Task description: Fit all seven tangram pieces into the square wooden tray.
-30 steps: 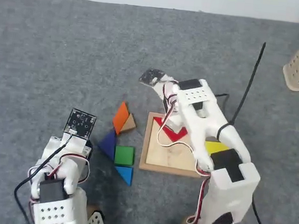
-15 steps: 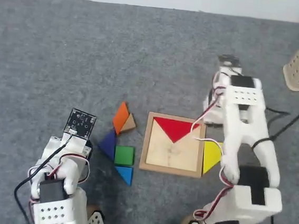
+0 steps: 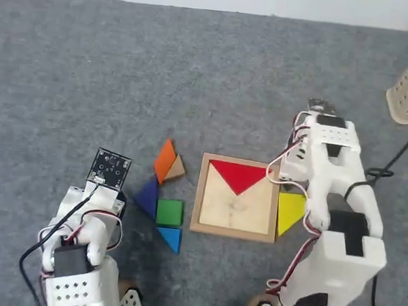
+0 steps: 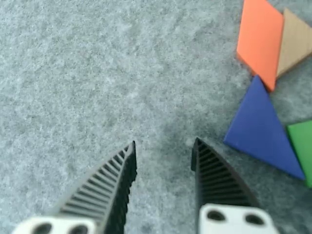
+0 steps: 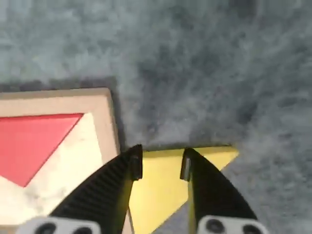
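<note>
Right pincer (image 5: 160, 163), jaws apart, over flat yellow triangle (image 5: 158, 190) nr tray (image 5: 108, 122).

The left arm (image 3: 78, 257) sits folded close to its base at the near left with its wrist tipped forward and down. The left pincer (image 4: 163, 146) points downward, its two ribbed fingers (image 4: 114, 180) spread well apart. The right arm (image 3: 332, 209) stretches forward from its base at the near right, wrist bent steeply down, and the right pincer (image 5: 158, 161) has its tips parted by a narrow gap.
</note>
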